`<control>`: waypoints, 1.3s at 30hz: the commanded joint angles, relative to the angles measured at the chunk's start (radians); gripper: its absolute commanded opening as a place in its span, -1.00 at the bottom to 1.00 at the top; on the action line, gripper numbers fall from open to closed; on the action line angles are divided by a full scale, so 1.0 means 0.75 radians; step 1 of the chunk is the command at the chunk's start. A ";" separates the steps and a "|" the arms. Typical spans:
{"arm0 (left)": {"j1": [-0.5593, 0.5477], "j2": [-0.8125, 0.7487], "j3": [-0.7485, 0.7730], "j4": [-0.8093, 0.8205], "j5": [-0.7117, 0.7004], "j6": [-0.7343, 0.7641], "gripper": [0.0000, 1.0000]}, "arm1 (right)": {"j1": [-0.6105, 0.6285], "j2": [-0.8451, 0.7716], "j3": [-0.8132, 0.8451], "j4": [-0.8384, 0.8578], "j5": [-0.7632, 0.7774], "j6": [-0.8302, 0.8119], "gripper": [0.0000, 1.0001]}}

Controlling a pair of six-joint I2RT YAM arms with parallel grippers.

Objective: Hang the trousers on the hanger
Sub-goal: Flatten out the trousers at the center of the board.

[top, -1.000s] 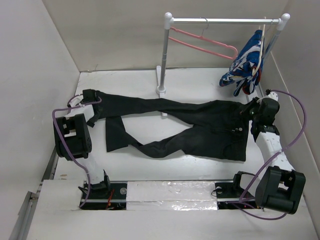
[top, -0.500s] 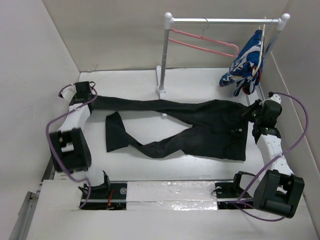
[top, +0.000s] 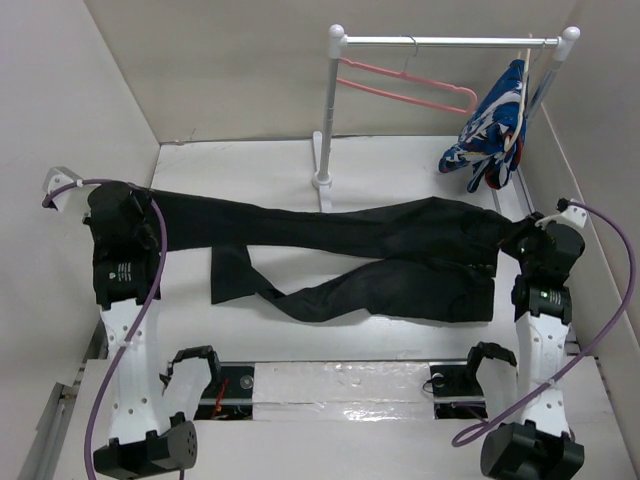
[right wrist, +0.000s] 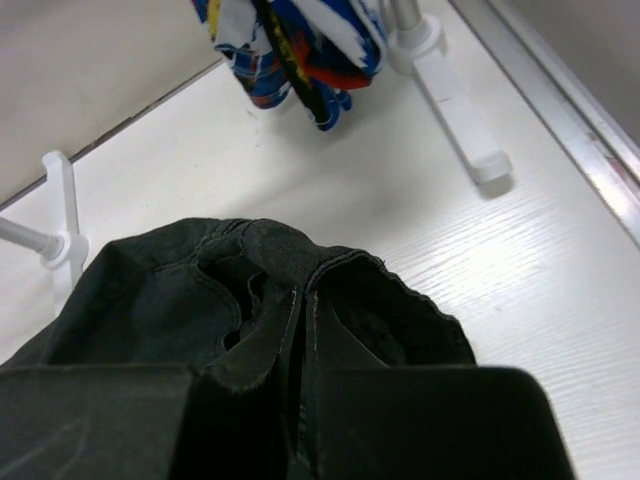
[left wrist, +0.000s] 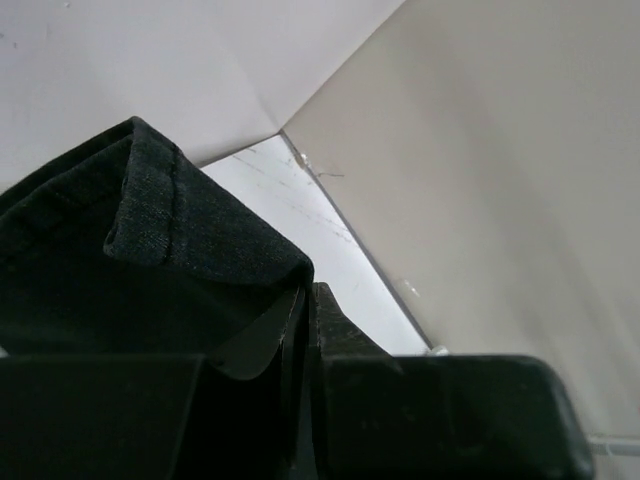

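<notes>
The black trousers (top: 380,250) lie stretched across the table, waist at the right and legs to the left. My left gripper (top: 128,218) is shut on the hem of the far leg (left wrist: 150,230), holding it off the table by the left wall; the fingertips (left wrist: 330,310) pinch the cloth. My right gripper (top: 537,243) is shut on the waistband (right wrist: 290,250) at the right. The near leg lies slack with its hem folded (top: 228,270). The pink hanger (top: 405,88) hangs on the rail at the back, apart from both grippers.
A white clothes rack (top: 327,110) stands at the back, its foot (top: 322,181) just behind the trousers. A blue, white and red patterned garment (top: 495,125) hangs at its right end. Walls close in left, back and right. The rack's right foot (right wrist: 455,105) lies beyond the waistband.
My left gripper closed on the far leg's hem and carried it left and up, pulling that leg straight. The right arm drew the waist slightly nearer and higher.
</notes>
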 commanded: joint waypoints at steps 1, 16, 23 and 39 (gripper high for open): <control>0.008 -0.007 -0.019 -0.017 0.014 0.068 -1.00 | -0.060 0.029 0.022 0.017 0.053 -0.034 -1.00; 0.008 1.012 0.303 0.205 0.106 0.021 -1.00 | -0.268 0.682 0.218 0.256 -0.035 0.095 -0.99; -0.037 1.416 0.562 0.165 0.124 0.132 0.21 | -0.152 0.785 0.276 0.281 0.083 0.097 -0.62; -0.135 0.099 -0.590 0.518 0.419 -0.090 -0.20 | 1.135 0.257 0.048 0.371 0.022 -0.088 -1.00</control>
